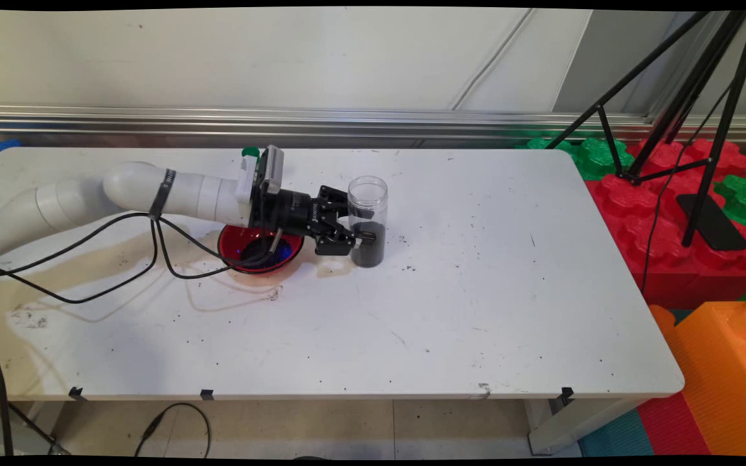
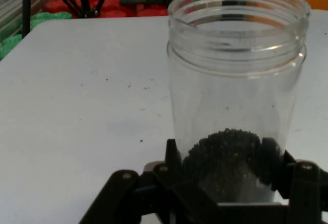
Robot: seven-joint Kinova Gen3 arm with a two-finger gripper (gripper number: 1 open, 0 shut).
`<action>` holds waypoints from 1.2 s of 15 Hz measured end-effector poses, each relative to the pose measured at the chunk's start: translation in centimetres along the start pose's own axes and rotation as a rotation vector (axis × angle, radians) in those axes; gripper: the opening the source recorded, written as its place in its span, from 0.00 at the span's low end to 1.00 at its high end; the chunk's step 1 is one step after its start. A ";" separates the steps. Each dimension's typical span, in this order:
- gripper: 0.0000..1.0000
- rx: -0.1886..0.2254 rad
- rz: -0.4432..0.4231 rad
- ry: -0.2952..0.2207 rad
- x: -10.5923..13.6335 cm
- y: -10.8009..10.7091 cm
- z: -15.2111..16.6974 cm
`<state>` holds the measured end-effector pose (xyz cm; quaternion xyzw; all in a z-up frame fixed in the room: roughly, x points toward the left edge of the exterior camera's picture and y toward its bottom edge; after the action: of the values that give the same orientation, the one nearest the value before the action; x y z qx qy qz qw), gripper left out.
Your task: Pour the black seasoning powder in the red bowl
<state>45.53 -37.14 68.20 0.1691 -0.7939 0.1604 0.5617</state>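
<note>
A clear plastic jar (image 1: 368, 220) without a lid stands upright on the white table (image 1: 476, 291), its lower third filled with dark granules. My gripper (image 1: 361, 233) reaches in level from the left and is shut on the jar's lower part, one finger on each side. In the hand view the jar (image 2: 236, 80) fills the right half, and the black fingers (image 2: 171, 155) press on its walls beside the dark heap. A red bowl (image 1: 259, 254) sits on the table just under my wrist, partly hidden by the hand and cables.
Dark specks are scattered over the table around the jar. Black cables hang from the arm onto the table's left side. Off the right edge stand a black tripod (image 1: 703, 129), red and green foam blocks (image 1: 671, 259), and an orange block (image 1: 729, 362).
</note>
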 end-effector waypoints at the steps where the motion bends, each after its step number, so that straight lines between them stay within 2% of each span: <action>1: 0.00 0.000 -0.002 0.000 0.0 0.0 -0.1; 18: 0.00 0.043 0.031 0.065 3.1 -1.5 -3.6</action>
<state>48.24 -37.17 72.32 0.1637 -0.7741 0.1914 0.5808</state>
